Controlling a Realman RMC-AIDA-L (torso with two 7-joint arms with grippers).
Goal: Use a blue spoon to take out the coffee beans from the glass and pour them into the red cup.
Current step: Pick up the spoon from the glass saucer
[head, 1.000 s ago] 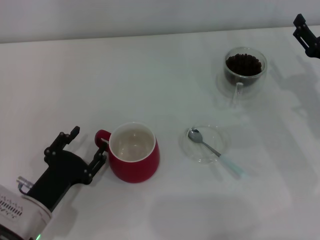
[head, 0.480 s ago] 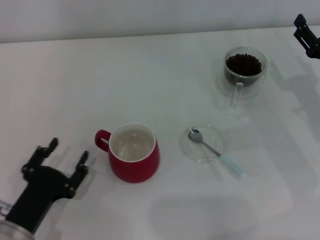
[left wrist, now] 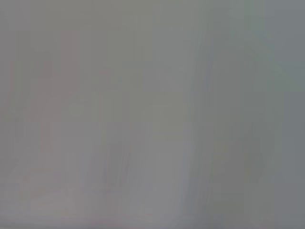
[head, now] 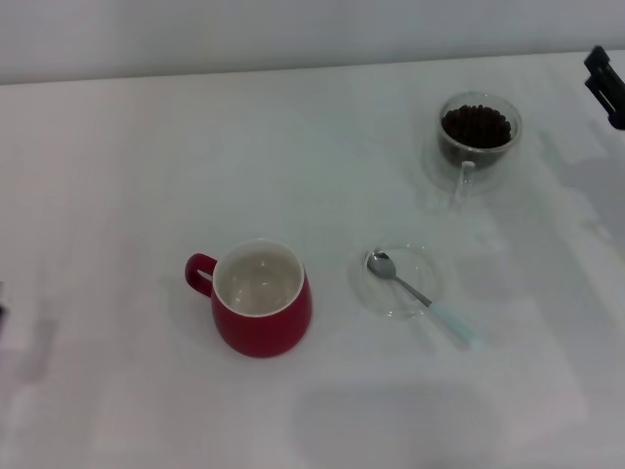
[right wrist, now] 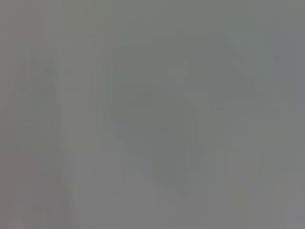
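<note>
The red cup (head: 262, 299) stands upright at the table's front left of centre, its white inside empty and its handle to the left. The blue spoon (head: 420, 296) lies across a flat clear saucer (head: 395, 279), metal bowl on the saucer, pale blue handle reaching off it toward the front right. The glass (head: 478, 134) stands at the back right, filled with dark coffee beans (head: 477, 124), handle toward me. Part of my right gripper (head: 607, 86) shows at the far right edge, apart from the glass. My left gripper is out of view. Both wrist views show only grey.
The white table (head: 146, 166) spreads wide around the objects. A pale wall runs along the back edge.
My left gripper has drawn back from beside the red cup's handle toward the front left and left the view. My right gripper has shifted slightly toward the right edge.
</note>
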